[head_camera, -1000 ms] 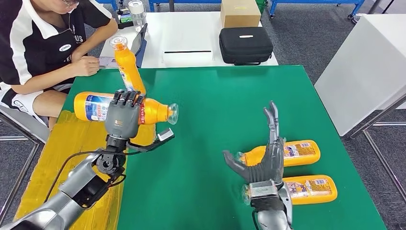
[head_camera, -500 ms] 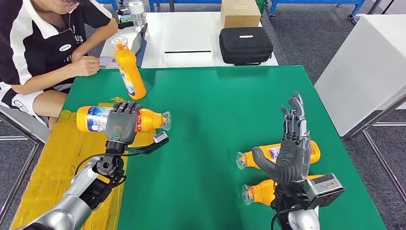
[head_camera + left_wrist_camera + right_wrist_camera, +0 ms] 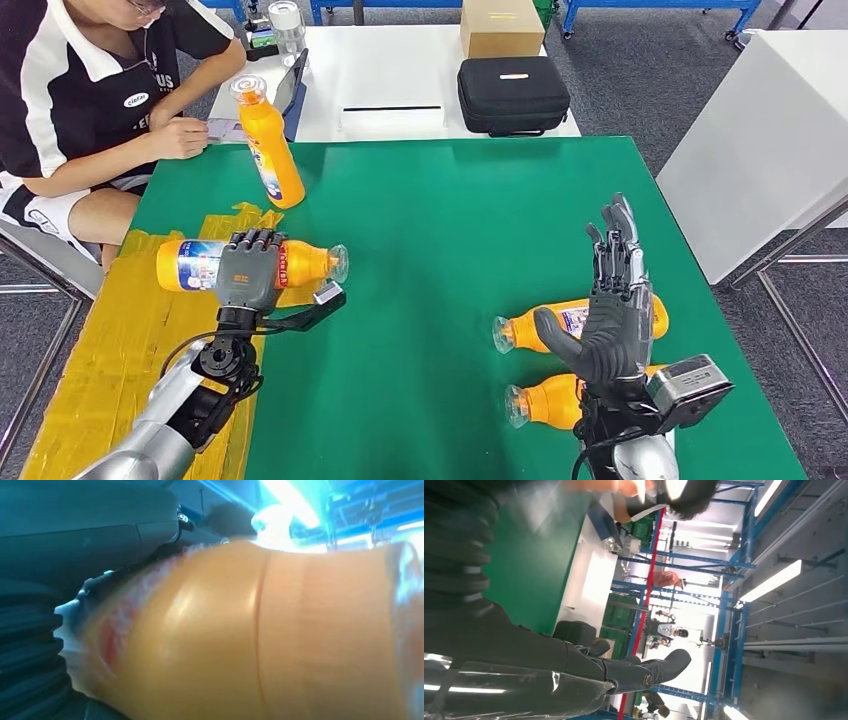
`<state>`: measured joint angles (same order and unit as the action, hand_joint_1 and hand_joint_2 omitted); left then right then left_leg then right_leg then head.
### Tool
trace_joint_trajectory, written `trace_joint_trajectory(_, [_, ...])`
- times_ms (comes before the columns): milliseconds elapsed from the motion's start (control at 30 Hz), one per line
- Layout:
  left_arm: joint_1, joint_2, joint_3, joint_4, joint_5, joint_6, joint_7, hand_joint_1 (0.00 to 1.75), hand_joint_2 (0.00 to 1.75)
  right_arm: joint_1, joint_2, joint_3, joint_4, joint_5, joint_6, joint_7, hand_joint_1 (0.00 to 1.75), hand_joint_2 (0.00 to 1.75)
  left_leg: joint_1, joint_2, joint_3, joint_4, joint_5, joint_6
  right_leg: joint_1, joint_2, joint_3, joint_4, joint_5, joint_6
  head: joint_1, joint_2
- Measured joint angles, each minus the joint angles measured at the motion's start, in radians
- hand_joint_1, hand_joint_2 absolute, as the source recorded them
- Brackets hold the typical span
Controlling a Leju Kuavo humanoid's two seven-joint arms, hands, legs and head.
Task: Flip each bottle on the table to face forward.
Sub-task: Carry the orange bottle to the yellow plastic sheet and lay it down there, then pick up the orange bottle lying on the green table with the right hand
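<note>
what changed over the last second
The left hand, gripping its orange bottle sideways, lowered it toward the table's near-left. The right hand stayed above the two lying bottles, fingers open. The upright bottle stayed put.

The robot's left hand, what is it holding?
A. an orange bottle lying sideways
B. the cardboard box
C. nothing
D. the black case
A: the left hand grips an orange bottle held sideways, its cap pointing toward the table's middle.

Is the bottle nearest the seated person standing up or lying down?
Standing. The bottle is upright on the green table, cap on top, untouched by either hand.
</note>
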<state>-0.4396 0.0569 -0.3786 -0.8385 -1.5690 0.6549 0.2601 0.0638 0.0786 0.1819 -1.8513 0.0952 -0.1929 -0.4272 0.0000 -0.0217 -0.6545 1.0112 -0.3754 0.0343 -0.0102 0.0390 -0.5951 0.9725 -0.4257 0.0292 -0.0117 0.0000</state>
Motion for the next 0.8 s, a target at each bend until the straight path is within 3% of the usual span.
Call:
trace_joint_trajectory(167, [0.02, -0.023, 0.068, 0.008, 0.0, -0.085, -0.039, 0.0, 1.75, -0.001, 0.014, -0.015, 0.0, 0.05, -0.031, 0.026, 0.0, 1.75, 0.0, 0.0, 0.0, 0.0, 0.0, 0.0, 0.0, 0.0, 0.0, 0.0, 0.0, 0.0, 0.0, 0.0])
trace_joint_trajectory(300, [0.02, -0.041, 0.116, 0.043, 0.0, -0.204, -0.051, 0.0, 0.0, -0.005, 0.021, -0.018, 0.003, 0.079, -0.037, 0.032, 0.0, 1.75, 0.0, 0.0, 0.0, 0.0, 0.0, 0.0, 0.0, 0.0, 0.0, 0.0, 0.0, 0.0, 0.0, 0.0])
trace_joint_trajectory(667, [0.013, -0.068, 0.181, 0.108, 0.0, -0.288, -0.085, 0.0, 0.0, -0.015, 0.032, -0.021, 0.015, 0.112, -0.051, 0.043, 0.0, 1.75, 0.0, -0.002, 0.001, 0.0, 0.0, 0.001, 0.0, -0.001, 0.002, 0.0, 0.0, 0.0, 0.0, 0.0])
trace_joint_trajectory(800, [0.013, -0.086, 0.218, 0.113, 0.051, -0.287, -0.164, 0.0, 0.0, -0.023, 0.032, -0.022, 0.021, 0.151, -0.071, 0.049, 0.0, 1.75, 0.0, -0.003, 0.001, 0.0, 0.001, 0.002, 0.0, -0.002, 0.003, 0.0, 0.0, 0.0, 0.0, 0.0])
